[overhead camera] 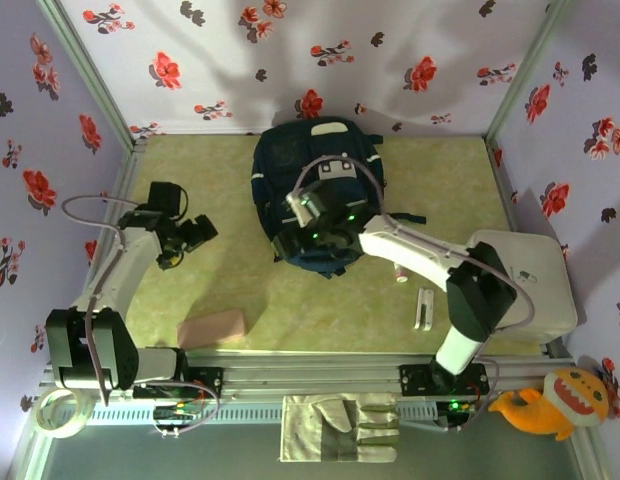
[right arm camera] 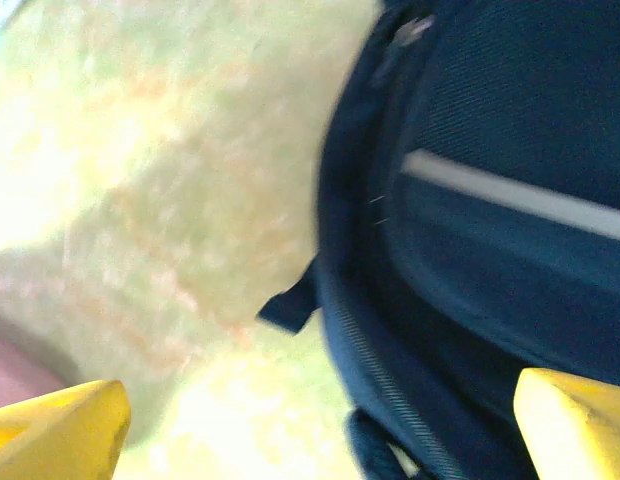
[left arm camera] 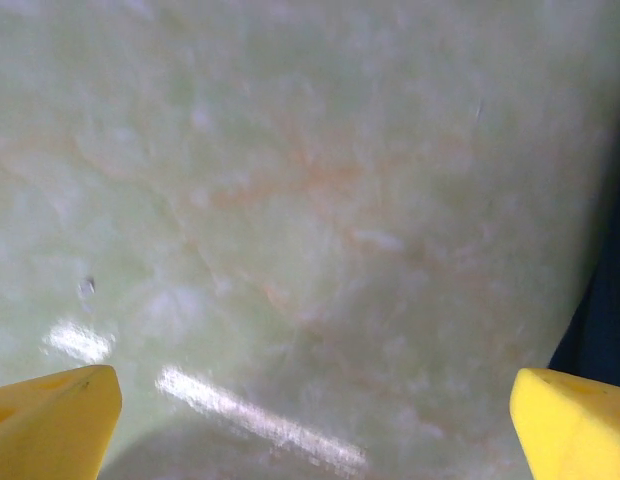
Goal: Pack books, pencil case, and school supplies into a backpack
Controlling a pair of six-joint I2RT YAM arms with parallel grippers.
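The dark navy backpack [overhead camera: 325,160] lies in the middle of the table toward the back, its white stripe [right arm camera: 520,195] and zipper close in the right wrist view. My right gripper [overhead camera: 300,240] hovers over the pack's near left edge, open, with nothing between its yellow fingertips [right arm camera: 55,430]. To the left, my left gripper [overhead camera: 195,232] is open over bare table, with a sliver of the backpack [left arm camera: 605,320] at that view's right edge. The pink pencil case [overhead camera: 212,327] lies near the front edge. A slim white bar [overhead camera: 423,308] and a tiny white tube [overhead camera: 400,273] lie right of the pack. The books are out of view.
A white box [overhead camera: 535,290] sits at the right under the right arm. Floral walls close in the table on three sides. In front of the rail lie a work glove [overhead camera: 340,428], an orange plush toy [overhead camera: 550,400] and a tape roll [overhead camera: 55,415].
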